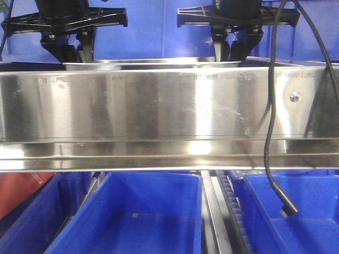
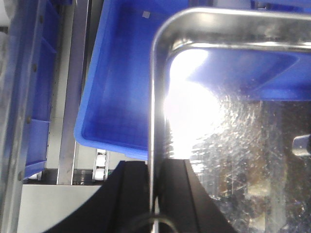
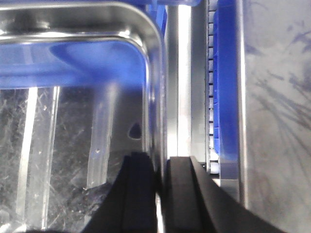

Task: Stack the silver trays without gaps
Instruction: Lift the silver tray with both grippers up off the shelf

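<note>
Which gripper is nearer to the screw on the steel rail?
Right. The right gripper grips the right rim of the tray, up and left of the screw; the left gripper grips the opposite rim, much farther left.

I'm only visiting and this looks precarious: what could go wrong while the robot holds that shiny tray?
The left gripper and right gripper each pinch only the thin rim of the tray, so the smooth steel might slip or tilt. The tray sits just behind the steel rail and could catch on it. The hanging black cable might snag.
</note>
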